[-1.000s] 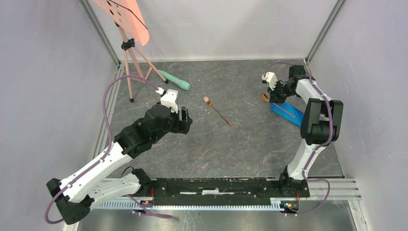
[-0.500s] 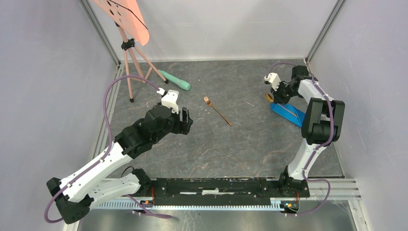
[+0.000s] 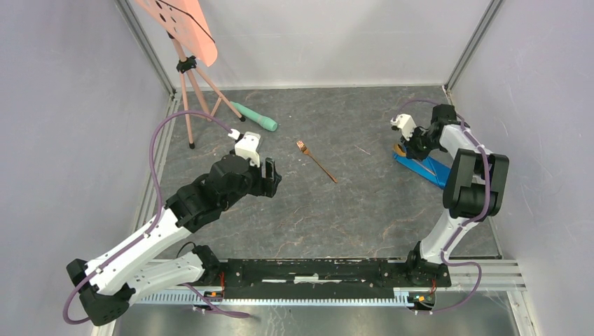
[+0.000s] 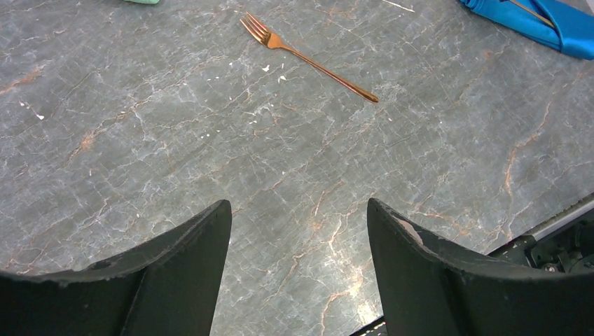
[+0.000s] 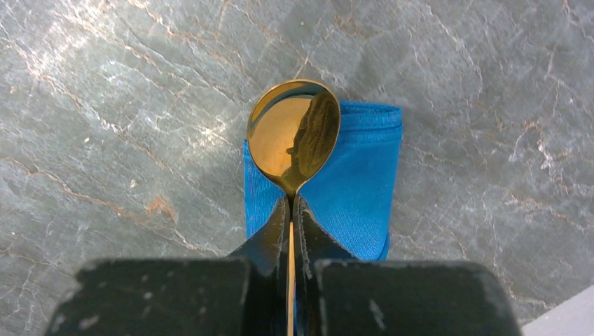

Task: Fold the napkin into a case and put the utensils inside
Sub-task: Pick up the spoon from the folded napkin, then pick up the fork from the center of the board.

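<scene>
I have the spoon (image 5: pixel 294 133) pinched by its neck in the right tool (image 5: pixel 291 210), jaws nearly closed on the handle, with the bowl over the end of the blue case (image 5: pixel 354 189) at the right edge of the top view. I'd line the handle up with the packet's length and slide it under the top layer without dragging the cloth. The left tool (image 4: pixel 298 206) stands wide and empty above the counter (image 4: pixel 140 140); the fork (image 4: pixel 308 59) lies in that view's upper middle

Light even and diffuse, from overhead; shadows soft and faint. Mirror glare on spoon (image 5: pixel 294 133) bowl, mild sheen patches on table (image 4: pixel 354 308) in wrist views. All three views sharp, no blur.
</scene>
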Tool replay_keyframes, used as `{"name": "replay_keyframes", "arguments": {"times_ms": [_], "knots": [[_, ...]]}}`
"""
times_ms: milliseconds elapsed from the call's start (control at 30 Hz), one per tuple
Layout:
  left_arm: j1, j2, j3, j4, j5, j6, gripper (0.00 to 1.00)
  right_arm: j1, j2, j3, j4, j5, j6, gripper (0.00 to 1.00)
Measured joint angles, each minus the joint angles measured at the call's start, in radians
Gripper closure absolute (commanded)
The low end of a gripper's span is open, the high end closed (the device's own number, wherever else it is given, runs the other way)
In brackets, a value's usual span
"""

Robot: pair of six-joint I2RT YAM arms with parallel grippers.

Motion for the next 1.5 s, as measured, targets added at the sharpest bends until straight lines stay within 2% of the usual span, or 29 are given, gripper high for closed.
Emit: {"name": "replay_keyframes", "arguments": {"times_ms": [433, 1500], "knots": [[-0.004, -0.014, -0.003, 0.000, 0.000, 0.000, 0.22, -0.035, -0.060, -0.056, 0.068, 0.062, 0.023, 1.00], [-0.004, 0.000, -0.003, 0.000, 0.000, 0.000, 0.22, -0.064, -0.003, -0.067, 0.117, 0.130, -0.075, 0.99]]}}
